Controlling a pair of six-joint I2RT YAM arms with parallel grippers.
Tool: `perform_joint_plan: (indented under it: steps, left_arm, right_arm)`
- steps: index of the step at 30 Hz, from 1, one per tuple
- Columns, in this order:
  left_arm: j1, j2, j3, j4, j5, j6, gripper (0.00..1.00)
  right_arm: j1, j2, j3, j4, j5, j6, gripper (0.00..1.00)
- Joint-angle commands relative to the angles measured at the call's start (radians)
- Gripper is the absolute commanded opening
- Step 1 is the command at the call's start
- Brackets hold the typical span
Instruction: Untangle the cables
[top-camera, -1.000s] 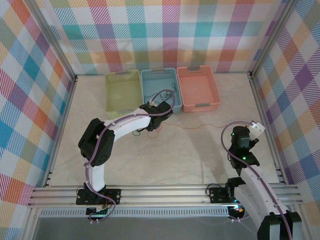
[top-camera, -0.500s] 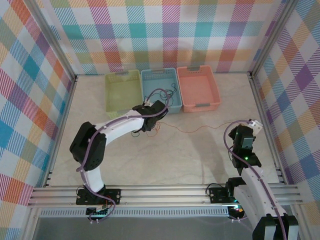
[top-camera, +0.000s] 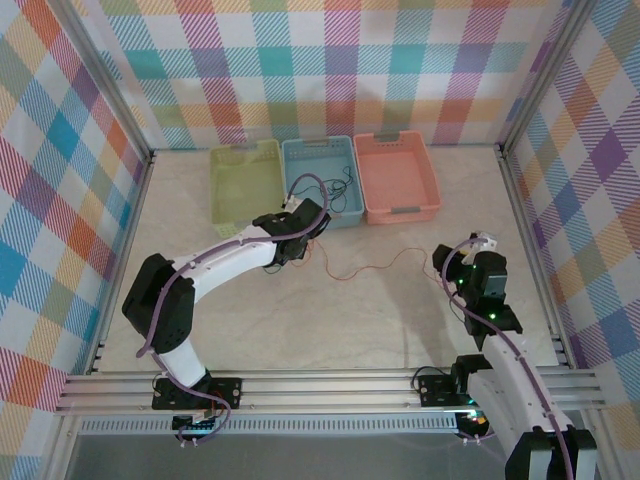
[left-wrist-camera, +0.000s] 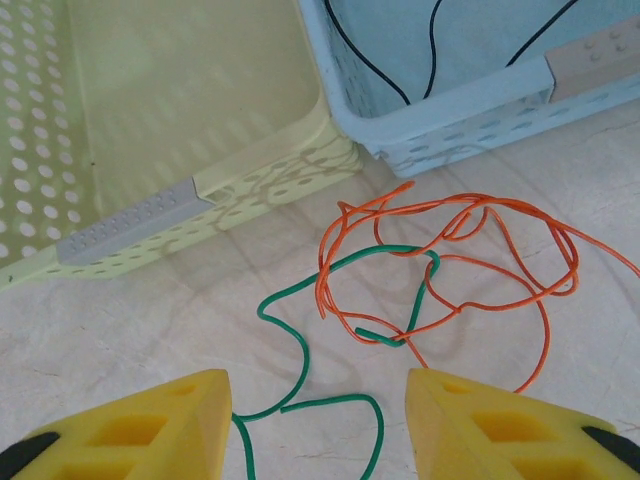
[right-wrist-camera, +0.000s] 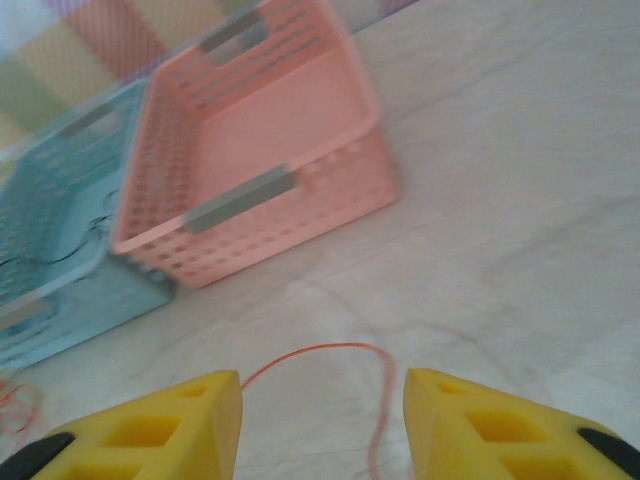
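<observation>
Right gripper (right-wrist-camera: 322, 385) has let go, jaws now apart and empty, orange cable (right-wrist-camera: 320, 346) slack on table (top-camera: 380, 320); left gripper (left-wrist-camera: 318, 385) barely shifted, half-open, empty, above green cable (left-wrist-camera: 300, 350).

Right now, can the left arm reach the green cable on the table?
Probably yes. The left gripper hangs open above the green cable, whose near end lies bare under it. Only its far end is tangled with the orange cable.

Left wrist: black cable (left-wrist-camera: 404, 96) in the blue basket (left-wrist-camera: 470, 110) gets chopped by the top edge, green cable (left-wrist-camera: 303, 360) runs off the bottom. Right wrist is pretty blurry, orange cable (right-wrist-camera: 320, 347) there slips off the bottom too.
</observation>
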Motion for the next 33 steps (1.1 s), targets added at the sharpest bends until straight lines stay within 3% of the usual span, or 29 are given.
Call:
perform_joint_plan:
  steps: [1, 7, 15, 25, 33]
  left_arm:
    - [-0.003, -0.036, -0.012, 0.018, 0.01, -0.013, 0.5]
    - [0.005, -0.07, -0.049, 0.063, 0.019, -0.03, 0.5]
    - [0.055, -0.166, -0.149, 0.171, 0.074, -0.082, 0.51]
    - [0.089, -0.228, -0.206, 0.225, 0.106, -0.099, 0.51]
    - [0.091, -0.236, -0.212, 0.233, 0.101, -0.096, 0.52]
  right_arm:
    - [0.05, 0.083, 0.048, 0.121, -0.246, -0.047, 0.48]
    - [0.276, 0.341, 0.182, 0.11, -0.271, -0.199, 0.51]
    - [0.459, 0.702, 0.39, 0.103, -0.284, -0.248, 0.51]
    - [0.555, 1.097, 0.67, 0.094, -0.292, -0.334, 0.52]
    - [0.575, 1.223, 0.769, 0.105, -0.273, -0.403, 0.52]
